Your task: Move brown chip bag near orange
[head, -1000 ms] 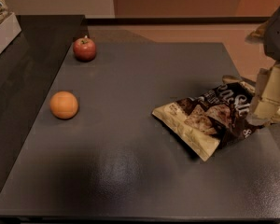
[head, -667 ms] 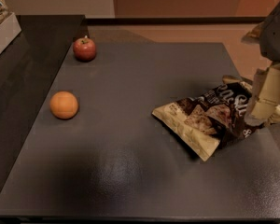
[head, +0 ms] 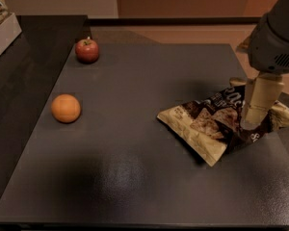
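The brown chip bag (head: 212, 129) lies crumpled on the right side of the dark table (head: 135, 177), its cream-tan end pointing to the front left. The orange (head: 65, 108) sits near the table's left edge, far from the bag. My gripper (head: 254, 119) comes down from the upper right and its cream-coloured lower part hovers above the right part of the bag. The bag's right end is partly hidden behind the gripper.
A red apple (head: 87, 50) with a stem stands at the back left of the table, beyond the orange. A light box (head: 0, 23) sits on the dark counter at the far left. The table's right edge runs beneath the bag's right end.
My gripper has shifted a little to the left over the bag. The bag, the orange and the apple have not moved.
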`<move>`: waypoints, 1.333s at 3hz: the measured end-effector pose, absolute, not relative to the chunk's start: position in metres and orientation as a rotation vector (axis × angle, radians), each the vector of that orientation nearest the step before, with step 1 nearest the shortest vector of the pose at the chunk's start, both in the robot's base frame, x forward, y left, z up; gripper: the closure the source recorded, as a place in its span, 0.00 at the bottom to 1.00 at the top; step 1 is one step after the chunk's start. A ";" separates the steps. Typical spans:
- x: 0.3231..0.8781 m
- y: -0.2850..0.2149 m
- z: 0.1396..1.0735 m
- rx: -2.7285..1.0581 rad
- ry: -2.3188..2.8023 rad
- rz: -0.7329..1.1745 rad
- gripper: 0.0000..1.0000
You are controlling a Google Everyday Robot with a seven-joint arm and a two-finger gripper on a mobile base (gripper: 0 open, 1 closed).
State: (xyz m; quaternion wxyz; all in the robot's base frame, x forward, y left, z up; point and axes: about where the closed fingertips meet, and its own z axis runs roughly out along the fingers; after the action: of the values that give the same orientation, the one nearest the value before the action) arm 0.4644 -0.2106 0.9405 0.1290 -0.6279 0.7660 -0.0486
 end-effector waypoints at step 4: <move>0.501 -0.263 0.876 -1.868 2.401 -0.185 0.00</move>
State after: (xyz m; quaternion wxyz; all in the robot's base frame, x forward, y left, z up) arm 0.5014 -0.2628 0.8760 0.0469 -0.6122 0.7870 -0.0606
